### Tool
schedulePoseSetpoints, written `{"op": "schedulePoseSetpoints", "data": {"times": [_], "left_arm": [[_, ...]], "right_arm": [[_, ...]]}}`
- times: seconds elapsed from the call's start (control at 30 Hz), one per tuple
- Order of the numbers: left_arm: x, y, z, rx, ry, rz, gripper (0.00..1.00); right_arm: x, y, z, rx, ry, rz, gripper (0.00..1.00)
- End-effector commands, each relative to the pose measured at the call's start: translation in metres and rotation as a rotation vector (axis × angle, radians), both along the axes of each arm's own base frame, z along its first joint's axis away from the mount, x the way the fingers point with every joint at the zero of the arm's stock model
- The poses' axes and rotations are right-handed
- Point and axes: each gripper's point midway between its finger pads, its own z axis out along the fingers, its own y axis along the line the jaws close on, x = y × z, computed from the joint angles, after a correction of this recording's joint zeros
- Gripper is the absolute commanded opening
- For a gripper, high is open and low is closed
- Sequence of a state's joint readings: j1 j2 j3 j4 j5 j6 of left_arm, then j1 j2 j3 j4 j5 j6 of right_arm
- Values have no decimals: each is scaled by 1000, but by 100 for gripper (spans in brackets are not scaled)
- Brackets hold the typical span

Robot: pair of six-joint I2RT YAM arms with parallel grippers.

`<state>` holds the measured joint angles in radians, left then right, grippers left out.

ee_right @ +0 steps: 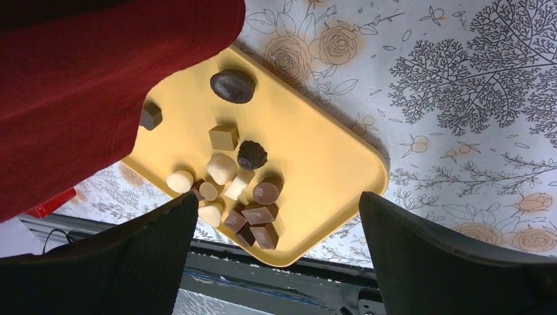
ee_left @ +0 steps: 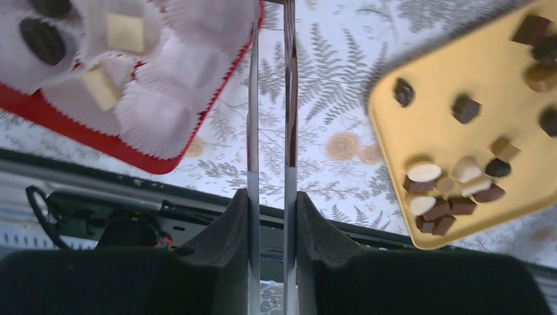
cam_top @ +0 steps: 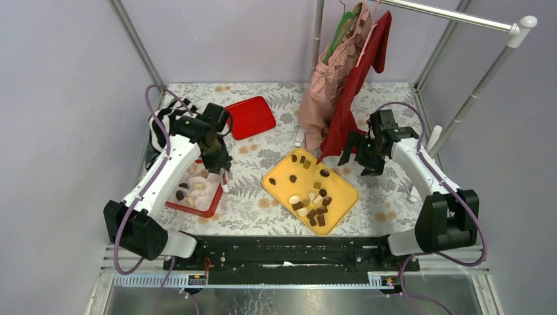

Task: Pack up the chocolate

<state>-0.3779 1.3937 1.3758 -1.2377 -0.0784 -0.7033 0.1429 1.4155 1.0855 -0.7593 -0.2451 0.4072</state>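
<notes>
Chocolate (cam_top: pixel 314 200) pieces in dark brown, tan and cream lie scattered on the yellow tray (cam_top: pixel 341 190) in the middle of the table. More chocolate (ee_left: pixel 41 39) sits in white paper cups inside the red box (ee_left: pixel 98 141) on the left. My left gripper (ee_left: pixel 272 197) is shut on metal tweezers (ee_left: pixel 253 118), hovering beside the box's right edge (cam_top: pixel 220 167); the tweezer tips run out of view. My right gripper (ee_right: pixel 276 203) is open and empty, hanging above the tray's right side (cam_top: pixel 358 163), with a heap of chocolate (ee_right: pixel 253 216) below it.
A red lid (cam_top: pixel 249 117) lies at the back. Pink and red garments (cam_top: pixel 341 85) hang from a rack (cam_top: pixel 473 98) down to the tray's far corner; the red cloth (ee_right: pixel 85 85) covers part of the tray. A striped cloth (cam_top: pixel 161 125) lies behind the left arm.
</notes>
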Motion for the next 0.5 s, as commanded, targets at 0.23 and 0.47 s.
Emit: {"op": "schedulePoseSetpoints", "data": {"times": [0.23,0.47], "left_arm": [[-26,37,-24,63,121,191,0],[-33,36,-32,45,152,202,0]], "right_arm": [[9,1,10,4,-25,14,100],[9,2,8,11,-20,15,100]]}}
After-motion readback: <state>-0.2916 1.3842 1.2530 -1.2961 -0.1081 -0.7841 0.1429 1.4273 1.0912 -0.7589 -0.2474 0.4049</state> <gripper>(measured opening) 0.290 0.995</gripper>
